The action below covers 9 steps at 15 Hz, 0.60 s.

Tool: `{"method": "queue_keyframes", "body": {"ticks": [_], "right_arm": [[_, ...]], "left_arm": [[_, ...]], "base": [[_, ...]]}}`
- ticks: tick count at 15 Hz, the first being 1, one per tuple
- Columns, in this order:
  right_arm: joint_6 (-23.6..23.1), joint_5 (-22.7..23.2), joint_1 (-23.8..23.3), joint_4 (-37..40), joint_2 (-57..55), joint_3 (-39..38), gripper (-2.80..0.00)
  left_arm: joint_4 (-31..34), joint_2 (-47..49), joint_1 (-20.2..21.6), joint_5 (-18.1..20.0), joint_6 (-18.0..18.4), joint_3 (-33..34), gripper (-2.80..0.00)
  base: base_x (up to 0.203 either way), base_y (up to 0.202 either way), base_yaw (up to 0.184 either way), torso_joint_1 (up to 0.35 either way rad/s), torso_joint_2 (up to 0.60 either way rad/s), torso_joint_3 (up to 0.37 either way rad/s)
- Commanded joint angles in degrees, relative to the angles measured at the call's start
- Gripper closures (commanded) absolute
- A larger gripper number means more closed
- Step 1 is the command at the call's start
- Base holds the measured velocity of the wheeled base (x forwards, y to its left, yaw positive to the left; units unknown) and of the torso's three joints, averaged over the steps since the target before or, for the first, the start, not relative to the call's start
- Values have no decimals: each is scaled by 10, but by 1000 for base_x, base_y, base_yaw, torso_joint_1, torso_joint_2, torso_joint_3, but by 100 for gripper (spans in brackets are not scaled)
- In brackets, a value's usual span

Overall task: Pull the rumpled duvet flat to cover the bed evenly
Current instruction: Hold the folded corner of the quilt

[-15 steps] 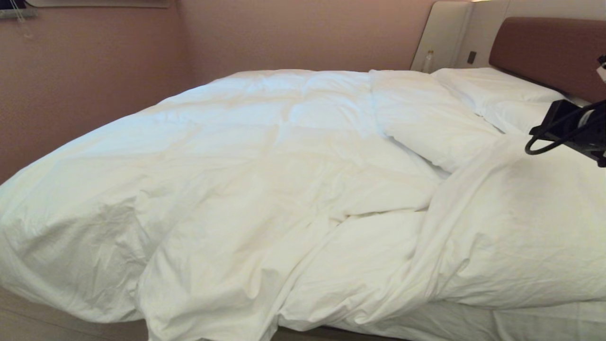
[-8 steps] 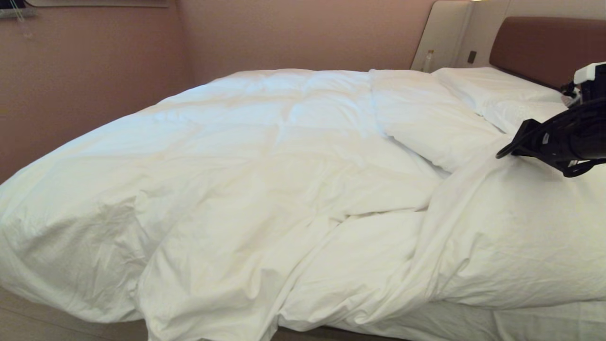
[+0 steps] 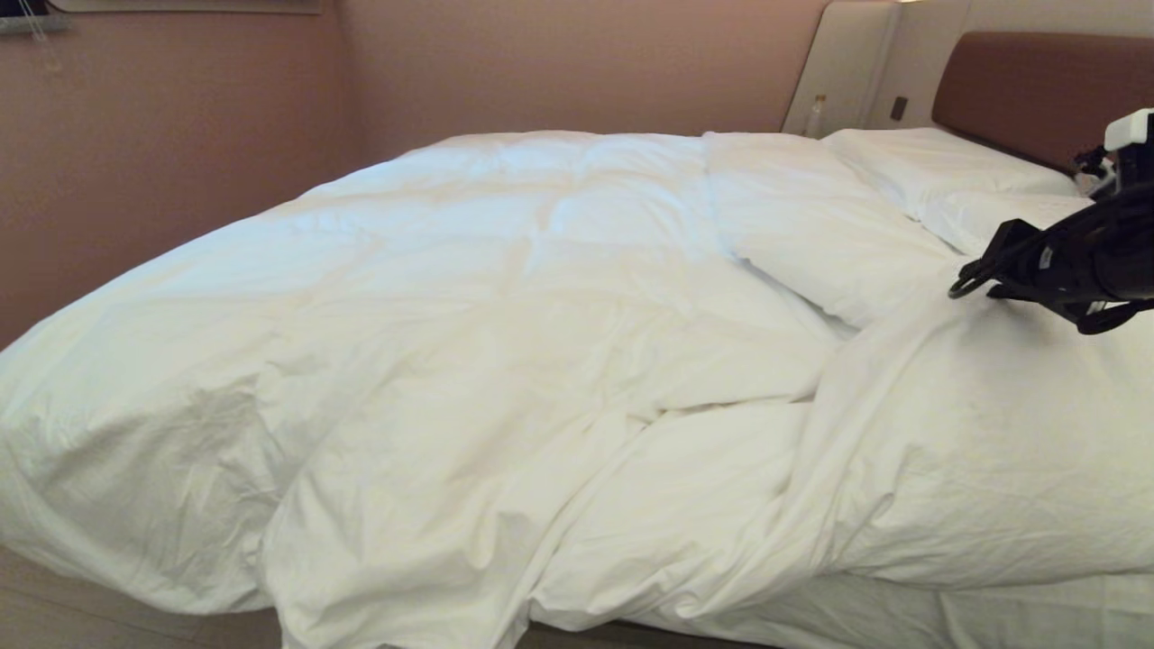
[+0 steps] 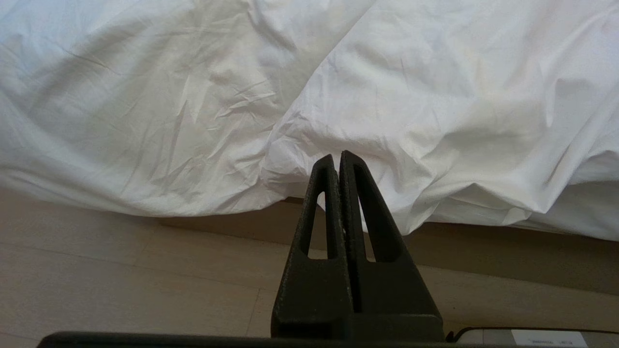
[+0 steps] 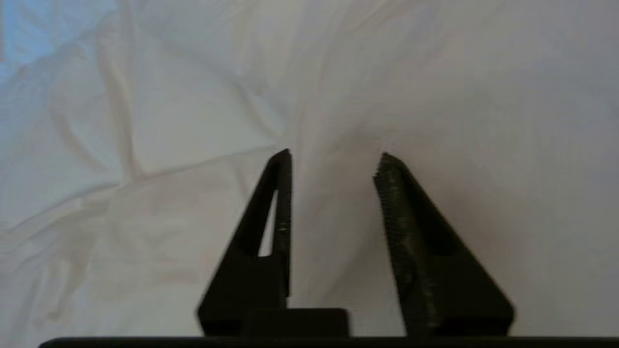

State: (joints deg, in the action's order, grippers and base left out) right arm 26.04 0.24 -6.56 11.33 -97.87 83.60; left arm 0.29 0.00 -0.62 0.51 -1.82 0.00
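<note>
1. Right black two-fingered gripper (image 5: 333, 166) now hangs just above the duvet's raised fold near the pillows, jaws parted partway and empty; a second ago they were shut and the arm sat further out at the right edge.
2. Parted jaws suggest a pinch on that fold is next; nothing is yet pulled.
3. Puffy white quilted duvet (image 3: 505, 297) lies bunched and creased across the low white-sheeted bed (image 3: 902, 613) with brown padded headboard; its near edge sags toward the floor.
4. Left black gripper (image 4: 338, 162) sits closed, empty, beside the drooping hem.

bed (image 3: 1037, 90), rumpled duvet (image 3: 505, 342), pillows (image 3: 938, 171) on it
</note>
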Motion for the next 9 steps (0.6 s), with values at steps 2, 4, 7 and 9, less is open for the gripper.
{"method": "queue_keyframes", "body": {"ticks": [2,4,7,9], "right_arm": [[3,0,18,9,36,-7,-280],[3,-1,30,14,43,-7,-280],[1,-47,64,25,30,-10,-280],[-1,-70,93,29,42,-17,-280]], "left_arm": [[0,0,0,0,0,0,0],[1,0,0,0,0,0,0],[0,0,0,0,0,0,0],[0,0,0,0,0,0,0]], "base": [[0,0,0,0,0,0],[0,0,0,0,0,0],[0,0,0,0,0,0],[0,0,0,0,0,0]]}}
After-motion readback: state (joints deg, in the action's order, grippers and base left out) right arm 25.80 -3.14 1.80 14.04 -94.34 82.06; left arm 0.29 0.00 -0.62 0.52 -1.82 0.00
